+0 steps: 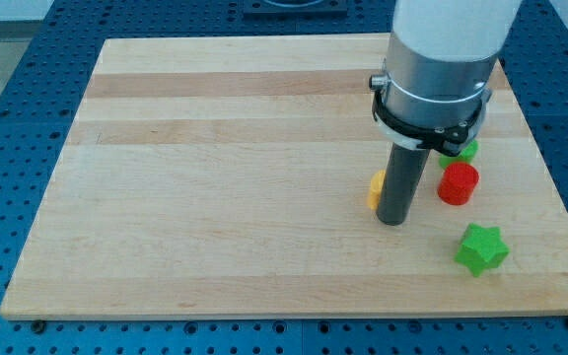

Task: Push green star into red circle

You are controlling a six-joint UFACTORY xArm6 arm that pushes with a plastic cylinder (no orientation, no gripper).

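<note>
Standing over the wooden tabletop [215, 177], the arm reaches down from the view's top right, its thick grey and white body filling that corner. The arm carries no gripper at all, so nothing opens or closes; it ends in a straight dark rod, and my tip [392, 222] rests on the wood a little right of the board's middle.

Just to the view's left of the rod sits a yellow block [375, 187], mostly hidden behind it, so its shape cannot be made out. The red circle [458, 183] stands to the view's right of the tip, close by but apart from it. Right above the red circle, a second green block [464, 151] peeks out from under the arm's collar, half covered, its shape unclear.

The green star [480, 248] lies lower down, towards the view's bottom right, near the board's edge. It sits below and slightly right of the red circle, with bare wood between them. The tip is up and to the left of the star, not touching it.
</note>
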